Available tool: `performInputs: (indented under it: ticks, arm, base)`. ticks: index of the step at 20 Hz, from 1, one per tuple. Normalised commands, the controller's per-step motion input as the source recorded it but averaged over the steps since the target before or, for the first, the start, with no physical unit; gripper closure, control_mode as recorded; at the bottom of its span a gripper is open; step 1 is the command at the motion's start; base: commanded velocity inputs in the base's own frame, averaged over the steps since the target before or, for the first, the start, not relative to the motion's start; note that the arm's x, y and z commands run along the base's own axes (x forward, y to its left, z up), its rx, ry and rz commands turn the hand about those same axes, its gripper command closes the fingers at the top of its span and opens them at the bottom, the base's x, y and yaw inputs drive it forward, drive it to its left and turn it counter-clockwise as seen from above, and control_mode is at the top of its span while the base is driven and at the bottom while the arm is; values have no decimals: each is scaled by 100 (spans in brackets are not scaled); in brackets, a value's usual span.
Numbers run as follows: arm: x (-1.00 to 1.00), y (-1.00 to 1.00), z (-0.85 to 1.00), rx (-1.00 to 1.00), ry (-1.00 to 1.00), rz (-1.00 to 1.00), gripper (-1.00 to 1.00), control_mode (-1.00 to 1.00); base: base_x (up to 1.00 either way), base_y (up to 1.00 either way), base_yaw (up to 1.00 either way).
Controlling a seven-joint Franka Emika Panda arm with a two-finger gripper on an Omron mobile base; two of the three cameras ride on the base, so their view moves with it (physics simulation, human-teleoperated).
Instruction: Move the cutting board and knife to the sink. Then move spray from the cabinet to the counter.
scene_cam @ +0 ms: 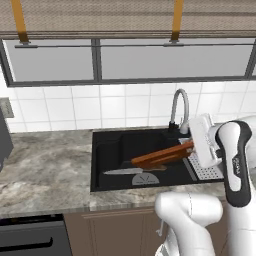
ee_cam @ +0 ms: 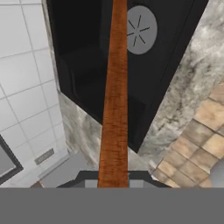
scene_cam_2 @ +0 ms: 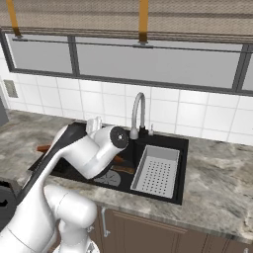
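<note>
My gripper [scene_cam: 192,147] is shut on the right end of the cutting board [scene_cam: 162,155], a reddish-brown wooden board. It hangs tilted over the black sink [scene_cam: 112,145], left end lower. In the hand view the cutting board [ee_cam: 115,87] runs edge-on from my gripper [ee_cam: 113,180] up over the basin and its round drain [ee_cam: 141,29]. The knife [scene_cam: 124,171] lies on the sink floor just below the board, grey blade pointing left. In the right base view my arm covers most of the board; its far end [scene_cam_2: 43,147] pokes out at the left. The spray is out of view.
A curved chrome faucet [scene_cam: 179,107] stands behind the sink, and a grey perforated tray [scene_cam_2: 157,170] fills the basin's right part. Grey marble counter [scene_cam: 45,165] spreads to both sides. White tiles and a window rise behind. A dark oven front [scene_cam: 30,240] sits at lower left.
</note>
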Motion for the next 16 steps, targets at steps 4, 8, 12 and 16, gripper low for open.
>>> performInputs:
  ticks: [4,8,12,16]
  arm:
    - [40,0,-41,-4,0,0,100,-100]
    - [48,1,-33,-5,0,0,100,-100]
    - [45,0,-31,-4,0,0,100,-100]
    - [41,0,-29,-2,0,0,100,-100]
  base:
    - [0,0,0]
    - [0,0,0]
    - [0,0,0]
    - [0,0,0]
